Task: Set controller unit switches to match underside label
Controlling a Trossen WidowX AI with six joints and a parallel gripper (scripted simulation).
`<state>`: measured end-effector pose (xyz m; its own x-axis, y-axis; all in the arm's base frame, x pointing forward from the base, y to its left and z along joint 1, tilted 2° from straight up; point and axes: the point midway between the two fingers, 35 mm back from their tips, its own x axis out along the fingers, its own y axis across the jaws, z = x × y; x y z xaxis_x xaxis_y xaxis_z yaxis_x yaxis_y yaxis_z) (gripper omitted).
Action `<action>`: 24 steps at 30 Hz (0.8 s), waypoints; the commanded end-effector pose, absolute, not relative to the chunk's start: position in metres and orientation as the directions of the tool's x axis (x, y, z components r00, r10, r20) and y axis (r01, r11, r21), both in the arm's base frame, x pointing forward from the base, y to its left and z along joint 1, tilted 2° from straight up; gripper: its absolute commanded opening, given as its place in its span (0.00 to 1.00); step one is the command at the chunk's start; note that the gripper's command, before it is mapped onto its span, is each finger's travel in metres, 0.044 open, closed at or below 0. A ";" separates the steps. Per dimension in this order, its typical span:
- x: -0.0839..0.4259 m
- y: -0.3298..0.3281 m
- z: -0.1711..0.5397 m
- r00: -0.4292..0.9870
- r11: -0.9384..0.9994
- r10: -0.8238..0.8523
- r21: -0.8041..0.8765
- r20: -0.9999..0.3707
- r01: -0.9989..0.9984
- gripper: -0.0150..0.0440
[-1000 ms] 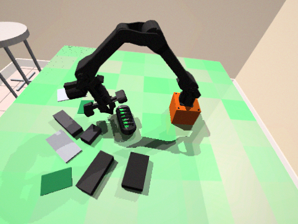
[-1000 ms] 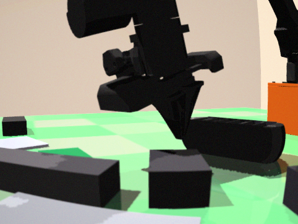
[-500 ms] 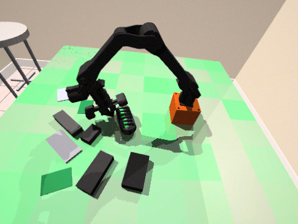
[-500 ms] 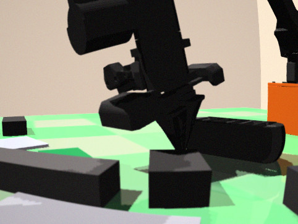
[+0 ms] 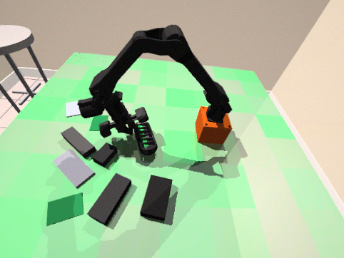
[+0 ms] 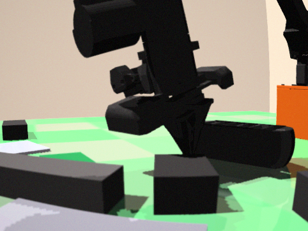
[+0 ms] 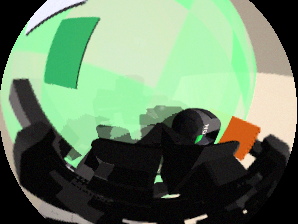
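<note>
The dark grey controller unit (image 5: 147, 150) (image 6: 246, 147) (image 7: 189, 125) lies on the bench with its row of rocker switches facing up. Green shows on several rockers in the top view, but I cannot read each switch's setting. The label on the underside is hidden. My gripper (image 5: 130, 132) (image 6: 189, 154) (image 7: 161, 129) is shut and empty, tilted, with its tips low beside the unit's far-left end. In the exterior view the fingers overlap the unit's left end. I cannot tell whether they touch it.
A small dark block (image 5: 104, 155) (image 6: 186, 195) sits close left of the unit. Long dark blocks (image 5: 78, 142) (image 5: 110, 199), a wide dark block (image 5: 156, 196), a grey plate (image 5: 73, 169) and a green plate (image 5: 66, 209) lie around. The arm rises from an orange box (image 5: 214, 133) (image 7: 241, 136).
</note>
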<state>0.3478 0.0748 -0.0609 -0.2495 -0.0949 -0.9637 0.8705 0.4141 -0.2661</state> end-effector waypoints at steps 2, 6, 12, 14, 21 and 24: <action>0.346 0.074 -0.061 -0.249 0.411 -0.092 -0.265 -0.964 0.872 0.25; 0.344 0.073 -0.061 -0.249 0.411 -0.092 -0.265 -0.964 0.872 0.25; 0.342 0.072 -0.061 -0.250 0.411 -0.093 -0.265 -0.964 0.872 0.25; 0.341 0.072 -0.061 -0.250 0.411 -0.093 -0.265 -0.964 0.872 0.25; 0.337 0.070 -0.062 -0.250 0.411 -0.093 -0.266 -0.964 0.872 0.25; 0.333 0.068 -0.062 -0.250 0.410 -0.093 -0.266 -0.964 0.872 0.25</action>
